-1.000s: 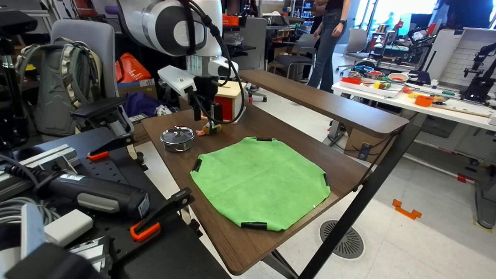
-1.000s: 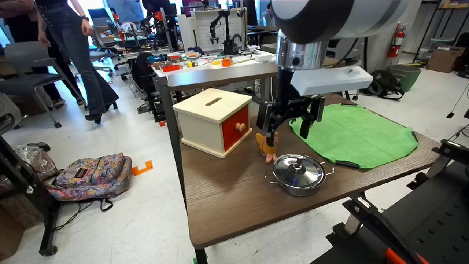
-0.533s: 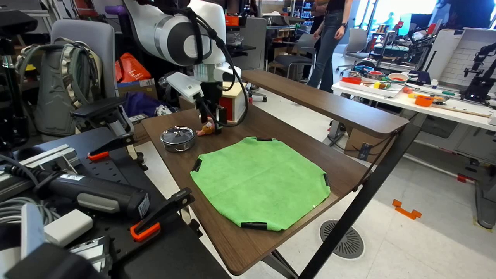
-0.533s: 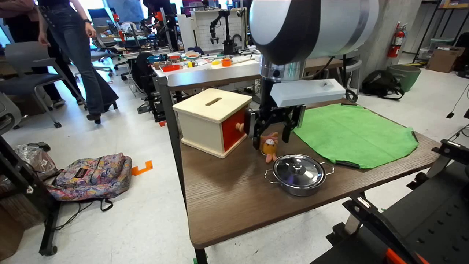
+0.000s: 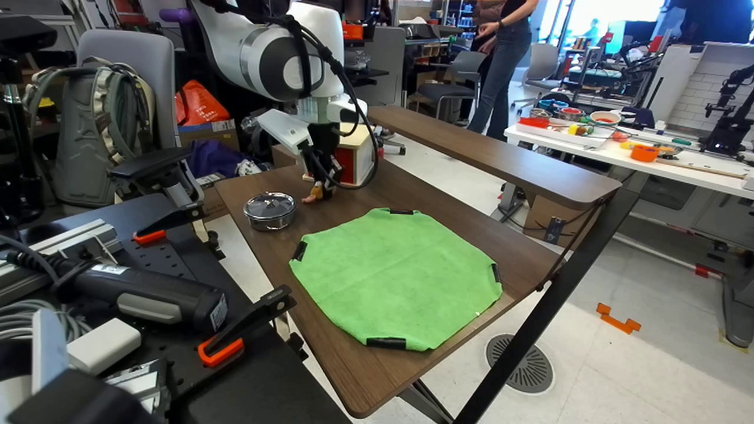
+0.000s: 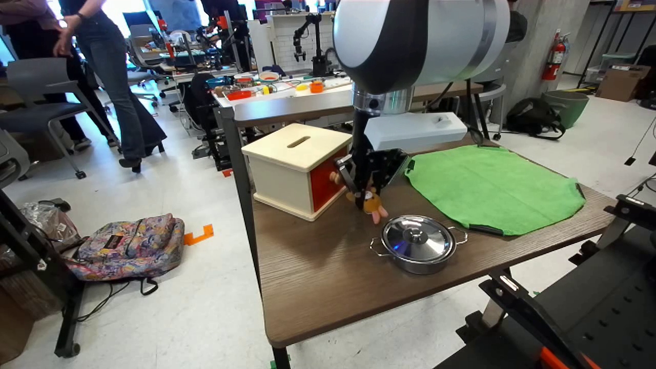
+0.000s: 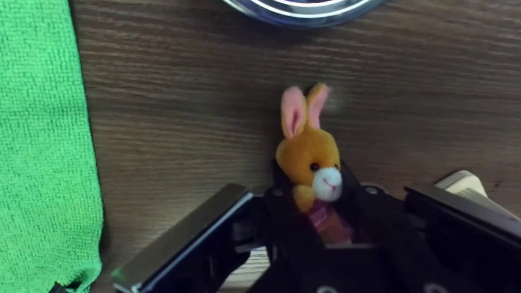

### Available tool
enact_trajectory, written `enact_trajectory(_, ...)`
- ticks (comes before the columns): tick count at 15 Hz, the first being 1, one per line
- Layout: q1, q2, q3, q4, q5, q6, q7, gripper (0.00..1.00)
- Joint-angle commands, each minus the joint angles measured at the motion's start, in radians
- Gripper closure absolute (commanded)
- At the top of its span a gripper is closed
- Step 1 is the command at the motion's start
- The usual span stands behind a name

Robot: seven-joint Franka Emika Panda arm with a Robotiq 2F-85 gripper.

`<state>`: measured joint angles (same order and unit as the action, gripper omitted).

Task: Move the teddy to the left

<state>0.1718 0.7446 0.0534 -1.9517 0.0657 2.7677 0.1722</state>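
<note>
The teddy is a small orange-brown plush with long pink-lined ears and a white muzzle; it shows in the wrist view point(image 7: 307, 152) and in both exterior views point(image 5: 316, 193) point(image 6: 373, 204). My gripper point(image 7: 312, 177) has its two dark fingers closed in on the toy's body from either side. Head and ears stick out beyond the fingertips, and the lower body is partly hidden between the fingers. In an exterior view the gripper point(image 6: 364, 199) reaches down to the brown tabletop, narrowed around the teddy. Whether the toy touches the table, I cannot tell.
A lidded metal pot point(image 6: 417, 241) stands close by the teddy, on the side its ears point to. The wooden box point(image 6: 282, 177) with a red front is right beside the gripper. A green cloth point(image 5: 394, 277) covers much of the table point(image 5: 347, 377).
The jaws have gone from wide apart to closed around the teddy. My arm has shifted slightly toward the box in an exterior view, and the toy has turned and shifted a little.
</note>
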Motion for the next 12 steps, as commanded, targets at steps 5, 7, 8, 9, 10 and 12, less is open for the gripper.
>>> enact_trajectory(5, -0.014, -0.080, 0.081, -0.035, 0.037, -0.047, -0.016, 0.98)
enact_trajectory(7, -0.017, -0.116, 0.111, -0.057, 0.050, -0.062, -0.023, 0.96)
enact_trajectory(8, -0.020, -0.130, 0.125, -0.064, 0.057, -0.071, -0.028, 0.96)
enact_trajectory(9, -0.023, -0.144, 0.141, -0.071, 0.065, -0.080, -0.035, 0.96)
enact_trajectory(10, -0.023, -0.157, 0.154, -0.077, 0.075, -0.086, -0.039, 0.96)
enact_trajectory(12, -0.021, -0.172, 0.180, -0.083, 0.098, -0.105, -0.051, 0.96)
